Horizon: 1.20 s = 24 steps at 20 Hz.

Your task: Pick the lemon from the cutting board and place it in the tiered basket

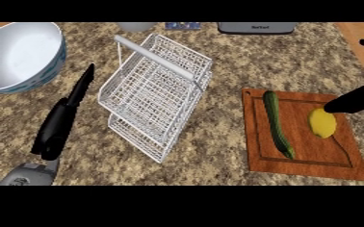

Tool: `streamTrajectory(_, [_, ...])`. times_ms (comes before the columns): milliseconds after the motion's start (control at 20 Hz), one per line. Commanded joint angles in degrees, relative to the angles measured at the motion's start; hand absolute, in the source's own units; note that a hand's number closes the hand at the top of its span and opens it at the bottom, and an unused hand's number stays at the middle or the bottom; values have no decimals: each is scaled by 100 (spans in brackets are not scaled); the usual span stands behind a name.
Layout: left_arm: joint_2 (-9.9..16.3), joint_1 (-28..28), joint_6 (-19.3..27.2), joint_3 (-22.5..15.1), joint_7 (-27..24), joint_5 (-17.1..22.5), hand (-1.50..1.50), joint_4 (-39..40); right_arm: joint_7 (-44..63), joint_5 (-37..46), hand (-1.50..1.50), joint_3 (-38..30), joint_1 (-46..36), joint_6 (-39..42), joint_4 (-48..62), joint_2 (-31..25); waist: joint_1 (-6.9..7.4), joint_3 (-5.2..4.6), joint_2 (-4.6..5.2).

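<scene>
1. Lay on the cutting board (302, 161), toward its right side: the lemon (322, 123), with a cucumber (278, 124) stretched out to its left, apart from it.
2. Judged light, stiff under the rind, rounded and a little slippery; likely to roll if nudged, not fragile.
3. Best taken across the widest middle, fingers on one side and thumb on the other, rather than at the tapered ends.
4. Reached in from the right edge: the right hand (346, 102), its dark tip at the lemon's upper edge, touching or just short of it; fingers mostly out of frame, so spread or closed could not be told.
5. Rested at the lower left, fingers straight and together, holding nothing: the left hand (62, 118), well away from the board.
6. Stood between the two hands: the basket (156, 94), white wire, tilted in view, with two tiers and a bar handle on top.
7. Speckled granite counter (220, 125) all round, flat and hard; board wood smooth with a groove near its rim.
8. Sat at the upper left: a bowl (28, 53). Along the far edge, an appliance (256, 27).
9. Room for the carry looked open between board and basket.
</scene>
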Motion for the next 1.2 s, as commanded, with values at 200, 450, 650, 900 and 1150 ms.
streamTrajectory(200, [-115,-288,-87,11,126,-37,0,87,1919,516,-150,883,-592,-46,72,805,62,24,64])
streamTrajectory(450, [-89,17,-137,-19,68,-20,0,-218,2125,783,-150,1128,-988,200,768,1049,146,21,45])
streamTrajectory(650, [-118,-241,-174,88,-1,-15,0,153,2128,977,-150,1316,-954,331,1239,1145,63,19,61])
streamTrajectory(900, [0,228,-188,159,-248,-27,0,-5,2130,1195,-150,1353,-858,383,1597,1346,31,13,8])
streamTrajectory(1150, [-138,-24,-136,108,80,-121,0,-124,2120,1039,-150,1207,-792,661,1777,1236,-64,28,16])
